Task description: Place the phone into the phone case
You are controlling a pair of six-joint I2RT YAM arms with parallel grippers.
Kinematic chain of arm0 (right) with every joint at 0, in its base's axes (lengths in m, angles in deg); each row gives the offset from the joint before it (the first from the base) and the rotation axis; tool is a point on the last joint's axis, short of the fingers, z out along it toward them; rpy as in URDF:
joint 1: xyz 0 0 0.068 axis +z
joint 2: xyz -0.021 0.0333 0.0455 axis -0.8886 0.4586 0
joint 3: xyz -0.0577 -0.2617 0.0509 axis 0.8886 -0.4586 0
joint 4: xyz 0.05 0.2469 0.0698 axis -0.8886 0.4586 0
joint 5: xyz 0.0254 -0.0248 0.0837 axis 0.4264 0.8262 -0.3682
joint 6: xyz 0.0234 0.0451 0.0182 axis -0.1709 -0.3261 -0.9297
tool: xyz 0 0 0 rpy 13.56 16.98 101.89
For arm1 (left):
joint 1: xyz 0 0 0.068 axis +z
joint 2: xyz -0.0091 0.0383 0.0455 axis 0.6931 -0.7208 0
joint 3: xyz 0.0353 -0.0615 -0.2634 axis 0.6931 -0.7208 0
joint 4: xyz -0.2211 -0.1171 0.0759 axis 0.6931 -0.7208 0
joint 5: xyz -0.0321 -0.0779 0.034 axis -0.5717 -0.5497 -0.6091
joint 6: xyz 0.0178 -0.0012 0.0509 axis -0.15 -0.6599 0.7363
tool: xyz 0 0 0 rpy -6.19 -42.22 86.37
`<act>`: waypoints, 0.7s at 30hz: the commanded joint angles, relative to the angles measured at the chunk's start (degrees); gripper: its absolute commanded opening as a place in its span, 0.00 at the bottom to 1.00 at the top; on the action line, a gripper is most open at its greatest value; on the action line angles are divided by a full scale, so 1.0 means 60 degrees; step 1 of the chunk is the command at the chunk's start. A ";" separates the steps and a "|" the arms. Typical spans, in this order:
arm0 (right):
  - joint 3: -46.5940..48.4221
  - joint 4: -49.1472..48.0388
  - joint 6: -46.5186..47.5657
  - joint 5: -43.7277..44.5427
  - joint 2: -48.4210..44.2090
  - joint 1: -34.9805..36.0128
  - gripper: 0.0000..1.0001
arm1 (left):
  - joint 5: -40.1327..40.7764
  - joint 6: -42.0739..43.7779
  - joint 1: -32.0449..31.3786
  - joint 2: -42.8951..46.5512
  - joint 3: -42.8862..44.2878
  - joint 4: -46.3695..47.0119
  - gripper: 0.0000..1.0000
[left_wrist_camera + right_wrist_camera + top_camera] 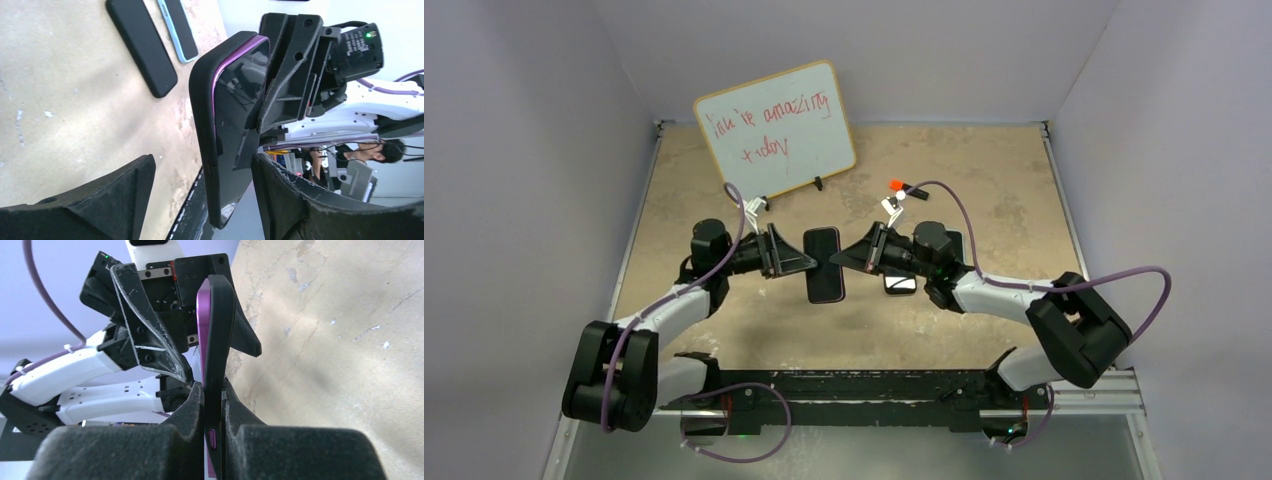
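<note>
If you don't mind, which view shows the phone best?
Left wrist: the phone shows large, glossy face and purple rim, framed by the black case. Right wrist shows only its purple edge; top view, a small dark rectangle.

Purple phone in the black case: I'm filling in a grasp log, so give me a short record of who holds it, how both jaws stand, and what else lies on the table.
item: purple phone in black rubbery phone case, purple edge showing
position: held above the beige table, between the two arms
right jaws: shut on the cased phone
left jaws: open, one either side of it, not gripping
on table: black slab-shaped case or phone; blue-edged phone; white whiteboard with red writing
fully seated: cannot tell
</note>
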 commanded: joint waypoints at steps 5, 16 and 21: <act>0.0230 -0.1422 -0.0516 -0.0393 -0.0384 0.0035 0.00 | -0.0546 -0.2760 -0.0326 0.0004 -0.0546 0.3979 0.62; -0.0234 -0.1441 -0.0432 -0.0775 -0.0547 0.0034 0.15 | -0.0161 -0.3223 -0.0890 -0.0040 -0.0507 0.4661 0.00; -0.0392 -0.0685 0.0140 -0.1153 -0.0958 0.0036 0.54 | -0.0199 -0.3157 -0.0890 0.0121 -0.0345 0.4826 0.00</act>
